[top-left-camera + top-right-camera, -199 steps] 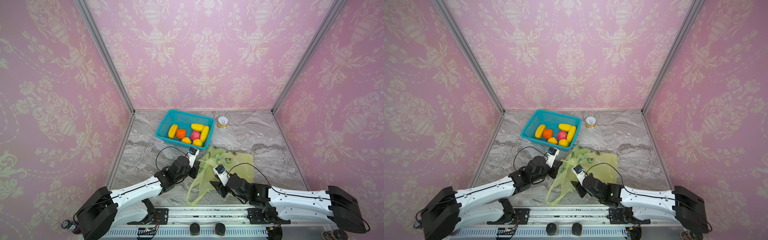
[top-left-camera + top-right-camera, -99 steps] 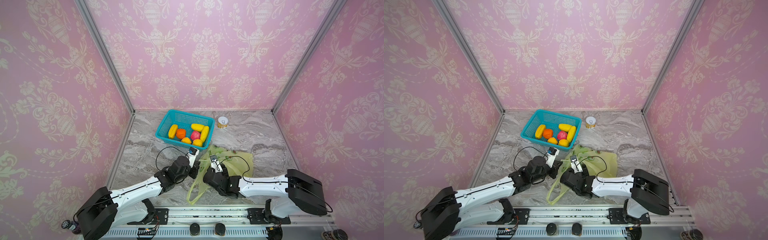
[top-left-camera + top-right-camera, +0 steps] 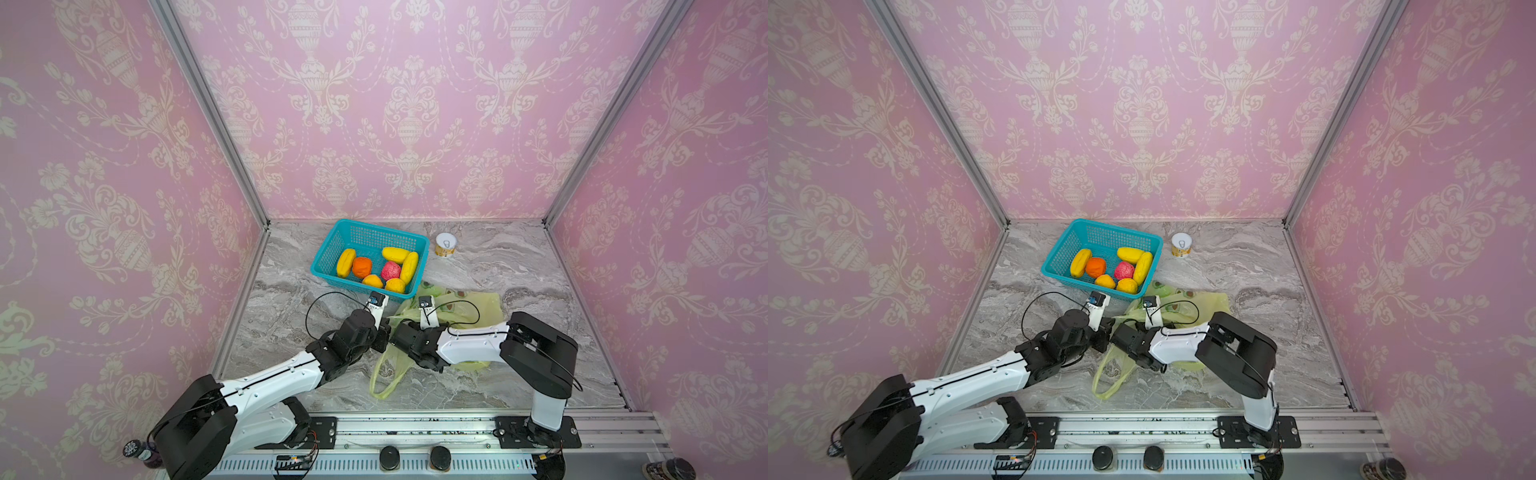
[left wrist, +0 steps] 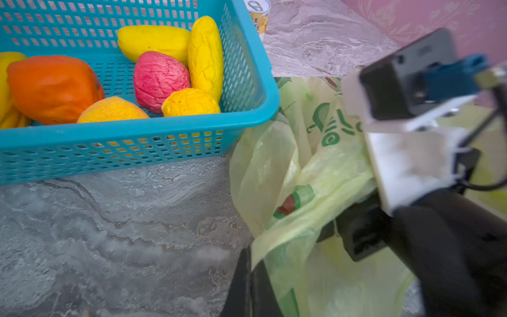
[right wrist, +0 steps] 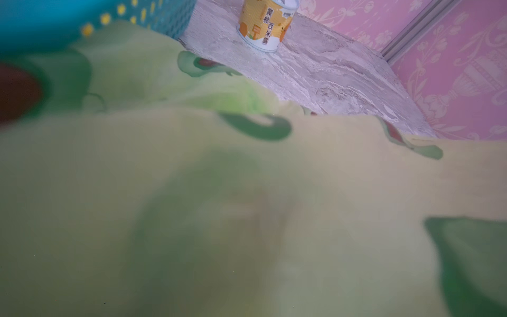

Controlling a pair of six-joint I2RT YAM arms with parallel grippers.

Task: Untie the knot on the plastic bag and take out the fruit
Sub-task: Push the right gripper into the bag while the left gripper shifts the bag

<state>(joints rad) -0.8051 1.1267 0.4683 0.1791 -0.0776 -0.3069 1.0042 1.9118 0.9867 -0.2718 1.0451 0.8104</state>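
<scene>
In both top views the fruit [image 3: 363,267] sat in the teal basket [image 3: 420,240]. The plastic bag [image 3: 486,301] lay crumpled right by the basket's near corner, and the left gripper [image 3: 384,334] and right gripper [image 3: 395,336] met at the bag's edge. Left wrist view: the left gripper [image 4: 248,274] was pinched tight on a fold of the plastic bag [image 4: 329,170]. Right wrist view was mostly blurry plastic bag [image 5: 247,192] plus a can [image 5: 264,24], so I honestly couldn't tell how the right jaws stood.

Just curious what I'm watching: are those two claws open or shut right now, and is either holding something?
Left gripper: shut, pinching the plastic bag.
Right gripper: right at the bag; open or shut cannot be told.
</scene>
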